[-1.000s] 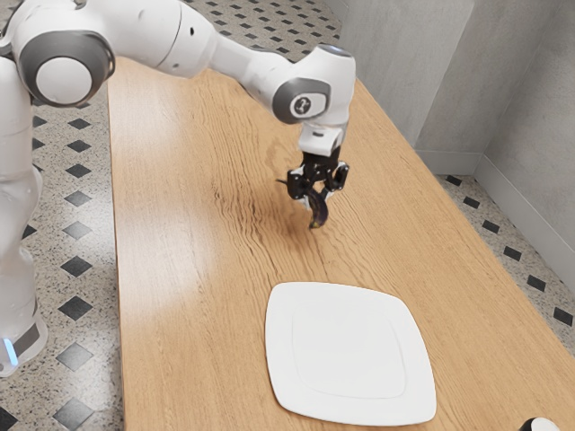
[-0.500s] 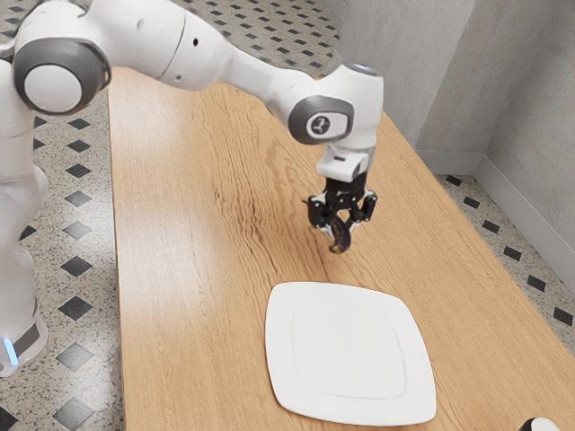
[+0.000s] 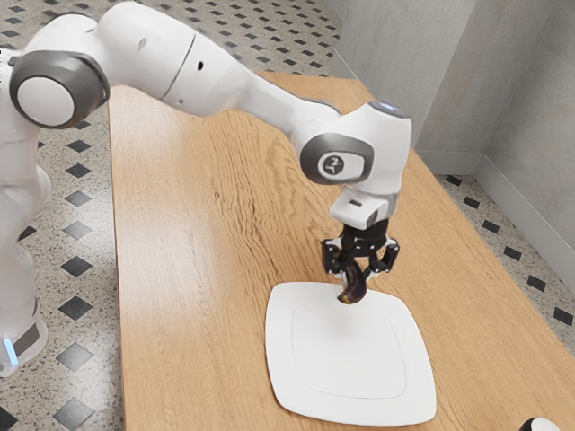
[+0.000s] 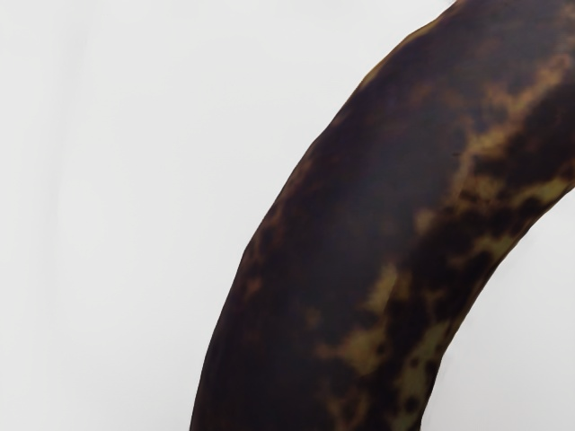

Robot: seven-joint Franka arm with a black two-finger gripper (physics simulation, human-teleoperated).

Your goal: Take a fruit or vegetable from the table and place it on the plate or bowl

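Banana (image 3: pixel 350 289) — blackened, mottled with yellow-brown flecks, gently curved — is clamped from two sides by the gripper (image 3: pixel 359 272), its long axis lying roughly level between the jaws. Nearest lies the plate (image 3: pixel 359 377): white, smooth, squarish with rounded corners and a shallow rim. The fruit's nearer tip is seen over the plate's far part, so little beyond a lowering and release is judged to be needed. Grained wooden table (image 3: pixel 198 206) stretches beyond.

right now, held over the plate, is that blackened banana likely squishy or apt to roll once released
The banana is almost black, so probably soft and easily bruised. Its curve suggests it would rock, not roll far, on the flat plate.
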